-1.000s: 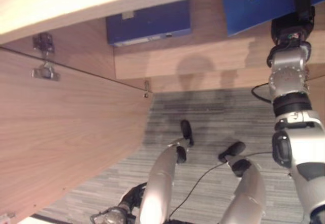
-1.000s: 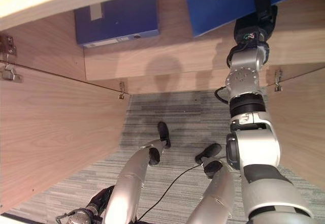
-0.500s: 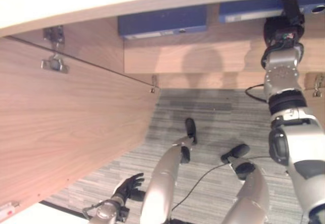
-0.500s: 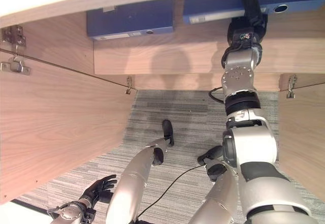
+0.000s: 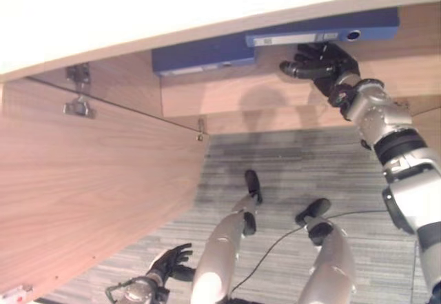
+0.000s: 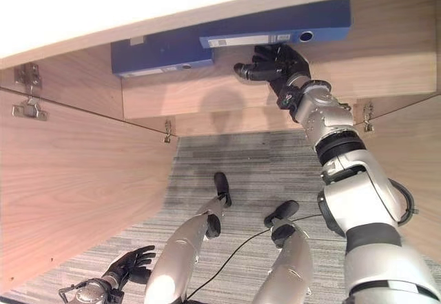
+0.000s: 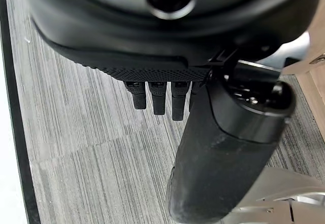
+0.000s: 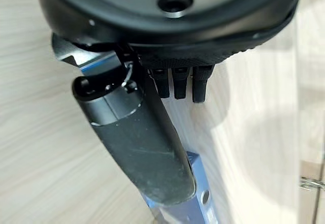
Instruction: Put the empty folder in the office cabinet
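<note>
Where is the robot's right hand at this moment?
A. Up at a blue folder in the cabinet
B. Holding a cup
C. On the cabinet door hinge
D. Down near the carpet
A. The right robot hand reaches to the blue folder lying on the cabinet shelf, while the left robot hand hangs low above the carpet.

We see the cabinet top point(image 6: 207, 14) hide the upper parts of both blue folders point(image 6: 275, 32); the spine label's print is too small to read.
</note>
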{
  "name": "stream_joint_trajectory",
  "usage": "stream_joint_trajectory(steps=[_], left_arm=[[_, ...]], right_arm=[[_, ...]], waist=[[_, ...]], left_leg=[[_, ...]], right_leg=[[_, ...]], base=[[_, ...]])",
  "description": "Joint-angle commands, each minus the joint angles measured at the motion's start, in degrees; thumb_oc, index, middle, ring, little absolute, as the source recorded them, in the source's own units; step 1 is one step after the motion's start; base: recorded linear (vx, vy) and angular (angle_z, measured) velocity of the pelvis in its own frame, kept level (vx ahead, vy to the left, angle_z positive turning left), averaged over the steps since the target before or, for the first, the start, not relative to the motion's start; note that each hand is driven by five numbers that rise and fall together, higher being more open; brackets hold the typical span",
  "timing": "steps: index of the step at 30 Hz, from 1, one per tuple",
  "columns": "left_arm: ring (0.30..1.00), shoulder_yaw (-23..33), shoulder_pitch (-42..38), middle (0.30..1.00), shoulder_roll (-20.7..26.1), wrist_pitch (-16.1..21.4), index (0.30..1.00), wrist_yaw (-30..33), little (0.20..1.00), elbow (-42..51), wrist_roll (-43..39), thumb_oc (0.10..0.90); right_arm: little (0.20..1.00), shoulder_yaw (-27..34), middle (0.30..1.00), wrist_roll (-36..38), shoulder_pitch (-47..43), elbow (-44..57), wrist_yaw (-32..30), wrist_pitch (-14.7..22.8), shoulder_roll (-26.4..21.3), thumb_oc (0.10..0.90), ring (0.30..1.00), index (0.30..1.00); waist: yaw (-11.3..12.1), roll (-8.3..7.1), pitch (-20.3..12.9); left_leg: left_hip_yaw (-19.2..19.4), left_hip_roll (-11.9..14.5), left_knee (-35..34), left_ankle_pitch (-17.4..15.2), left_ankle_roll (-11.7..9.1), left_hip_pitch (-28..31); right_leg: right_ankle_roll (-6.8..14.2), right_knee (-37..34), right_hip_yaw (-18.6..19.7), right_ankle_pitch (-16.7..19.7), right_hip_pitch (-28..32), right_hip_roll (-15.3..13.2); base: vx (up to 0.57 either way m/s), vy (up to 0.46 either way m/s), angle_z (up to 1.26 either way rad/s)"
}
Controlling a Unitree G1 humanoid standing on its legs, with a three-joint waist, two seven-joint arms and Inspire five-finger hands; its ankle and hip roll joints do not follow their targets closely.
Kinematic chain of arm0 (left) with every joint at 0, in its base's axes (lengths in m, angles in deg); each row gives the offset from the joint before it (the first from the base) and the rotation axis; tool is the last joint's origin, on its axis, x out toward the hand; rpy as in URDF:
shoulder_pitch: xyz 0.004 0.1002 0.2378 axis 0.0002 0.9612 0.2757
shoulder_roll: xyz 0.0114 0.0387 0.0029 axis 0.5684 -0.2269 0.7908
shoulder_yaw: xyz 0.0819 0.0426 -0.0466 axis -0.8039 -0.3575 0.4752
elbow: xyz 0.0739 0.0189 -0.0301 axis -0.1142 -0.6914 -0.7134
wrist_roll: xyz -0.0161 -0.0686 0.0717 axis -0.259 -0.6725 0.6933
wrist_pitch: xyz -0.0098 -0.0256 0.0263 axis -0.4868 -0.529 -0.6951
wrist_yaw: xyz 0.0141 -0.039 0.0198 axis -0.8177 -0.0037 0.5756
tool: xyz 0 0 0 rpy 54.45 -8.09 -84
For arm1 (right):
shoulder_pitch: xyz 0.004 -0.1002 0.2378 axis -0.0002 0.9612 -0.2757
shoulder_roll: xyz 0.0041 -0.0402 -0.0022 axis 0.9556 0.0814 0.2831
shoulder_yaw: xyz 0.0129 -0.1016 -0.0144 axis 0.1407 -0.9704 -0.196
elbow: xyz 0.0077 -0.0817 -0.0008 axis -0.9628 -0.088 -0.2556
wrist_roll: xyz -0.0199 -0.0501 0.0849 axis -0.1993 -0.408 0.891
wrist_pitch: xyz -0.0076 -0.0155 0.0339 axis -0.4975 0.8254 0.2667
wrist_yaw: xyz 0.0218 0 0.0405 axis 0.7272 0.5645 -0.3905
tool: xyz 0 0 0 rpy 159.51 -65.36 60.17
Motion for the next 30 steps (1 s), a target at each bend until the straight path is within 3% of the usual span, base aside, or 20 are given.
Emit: stream_joint_trajectory(steps=[1, 14, 20, 23, 24, 27, 30], left_arm=[[0.900, -4.1, 4.1, 0.900, 3.8, 0.2, 0.900, -1.1, 0.900, -3.5, 2.0, 0.800], [0.900, -4.1, 4.5, 0.900, 2.7, 0.5, 0.900, -2.0, 0.900, -7.1, 3.1, 0.800], [0.900, -3.7, 3.7, 0.900, 2.9, 1.5, 0.900, -2.2, 0.900, -8.7, 3.9, 0.800], [0.900, -3.5, 4.2, 0.900, 3.2, 1.6, 0.900, -2.9, 0.900, -7.8, 4.9, 0.800], [0.900, -2.7, 5.0, 0.900, 4.1, 1.8, 0.900, -3.6, 0.900, -6.2, 5.7, 0.800], [0.900, -1.5, 5.3, 0.900, 4.4, 2.0, 0.900, -4.0, 0.900, -3.9, 7.0, 0.800], [0.900, -0.3, 4.7, 0.900, 4.1, 2.1, 0.900, -4.0, 0.900, -2.6, 8.3, 0.800]], right_arm=[[0.900, -0.1, 0.900, -0.4, -3.7, -0.7, 3.9, 2.6, -2.9, 0.800, 0.900, 0.900], [0.900, 0.2, 0.900, -1.1, -6.0, -3.0, 4.9, 2.7, -3.9, 0.800, 0.900, 0.900], [0.900, -15.6, 0.900, -28.9, -10.3, -8.9, 10.6, 0.7, -7.3, 0.800, 0.900, 0.900], [0.900, -21.1, 0.900, -36.1, -11.0, -7.0, 13.9, 0.3, -8.9, 0.800, 0.900, 0.900], [0.900, -26.9, 0.900, -44.7, -10.5, -5.9, 16.8, 0.6, -10.8, 0.800, 0.900, 0.900], [0.900, -32.1, 0.900, -53.3, -9.3, -2.0, 20.2, 1.5, -13.1, 0.800, 0.900, 0.900], [0.900, -32.6, 0.900, -54.6, -7.1, 0.9, 21.8, 1.8, -14.9, 0.800, 0.900, 0.900]], waist=[[1.8, 1.26, -4.1], [1.8, 1.66, -3.9], [1.4, 0.52, -2.9], [1.1, 0.10, -2.7], [0.9, -0.49, -2.7], [0.5, -0.91, -2.5], [0.0, -1.14, -2.2]], left_leg=[[0.1, 1.6, 4.9, -11.7, -5.7, 1.0], [-0.2, 1.0, 3.2, -11.3, -5.6, 3.3], [0.1, 0.9, 1.9, -10.2, -5.9, 4.0], [0.0, 0.9, 1.4, -10.0, -6.0, 4.2], [0.0, 0.9, 1.1, -9.8, -6.2, 4.4], [-0.3, 0.7, 0.7, -9.9, -6.1, 4.8], [-0.6, 0.6, 0.5, -9.7, -6.1, 5.2]], right_leg=[[5.9, -9.4, -0.3, 5.1, 0.7, 2.0], [6.9, -10.1, -0.4, 6.3, 2.1, 1.4], [7.0, -11.3, -0.8, 7.1, 2.6, 1.7], [7.1, -11.6, -0.8, 7.2, 2.7, 1.8], [7.2, -11.8, -1.0, 7.3, 2.9, 1.8], [7.4, -11.9, -1.2, 7.5, 3.2, 1.8], [7.5, -12.3, -1.1, 7.7, 3.4, 1.9]], base=[[0.00, 0.000, 0.00], [0.00, 0.000, 0.00], [0.00, 0.000, 0.00], [0.00, 0.000, 0.00], [0.00, 0.000, 0.00], [0.00, -0.013, 0.06], [0.00, -0.023, 0.07]])
